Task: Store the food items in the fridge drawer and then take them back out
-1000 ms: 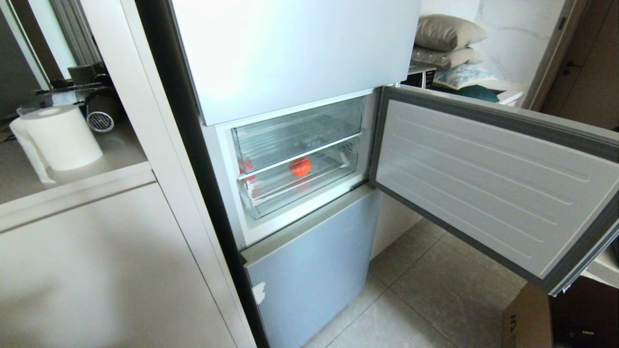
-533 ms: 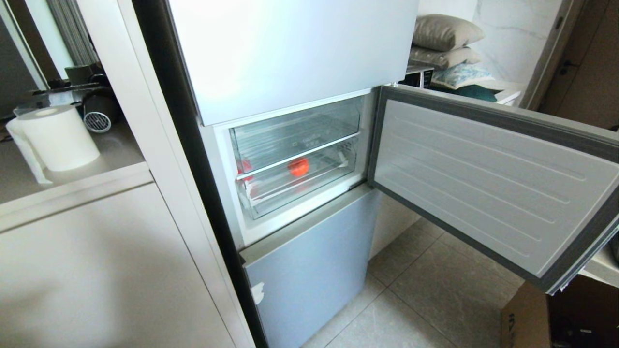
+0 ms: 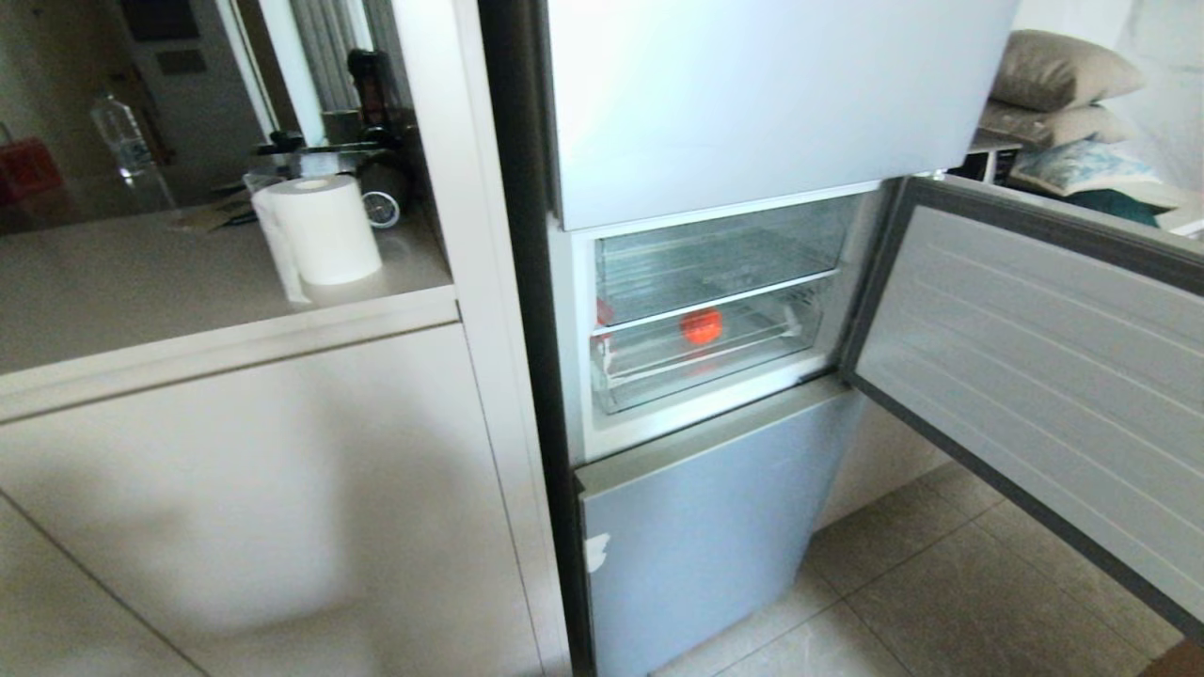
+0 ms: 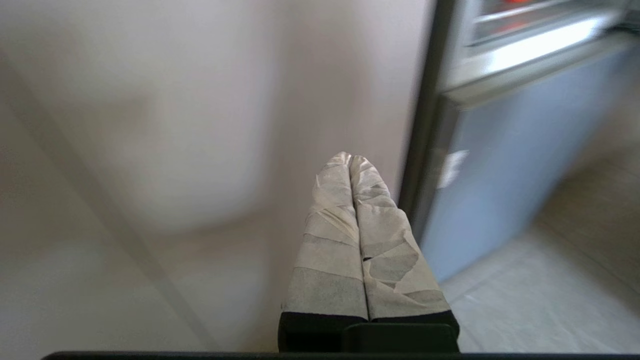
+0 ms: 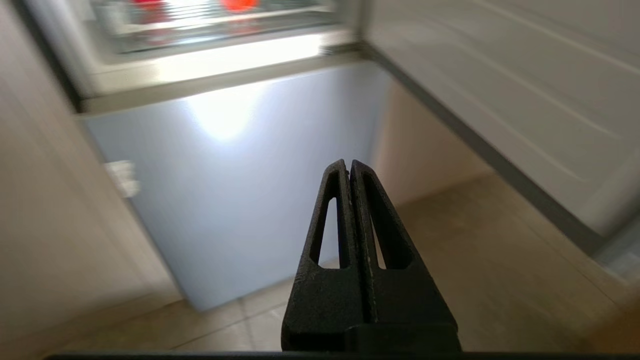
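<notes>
One red fruit (image 3: 701, 325) is all I can make out of the food items; it lies in the fridge drawer (image 3: 705, 362), the lower of two clear bins behind the open middle door (image 3: 1035, 376), sitting about midway across the ribbed floor; a second smear of red shows at the drawer's far left wall, too vague to name. Since the fruit is already inside and the drawer is pushed in, I judge the storing half done and the taking-out half not yet begun.

Both arms hang low in front of the robot and hold nothing; the left end effector (image 4: 351, 159), its fingers wrapped in pale tape, is pressed closed and points at the cabinet panel (image 3: 282, 489) left of the fridge; the right end effector (image 5: 348, 164), bare black, is likewise closed tight and points at the grey lower door (image 3: 715, 508), well below the drawer.

Room for moving is fair; the open door swings out to the right and bounds that side, the cabinet edge bounds the left, and the tiled floor (image 3: 941, 583) lies between; a paper towel roll (image 3: 324, 230) stands on the worktop (image 3: 141, 291), well away from the drawer's front lip.
</notes>
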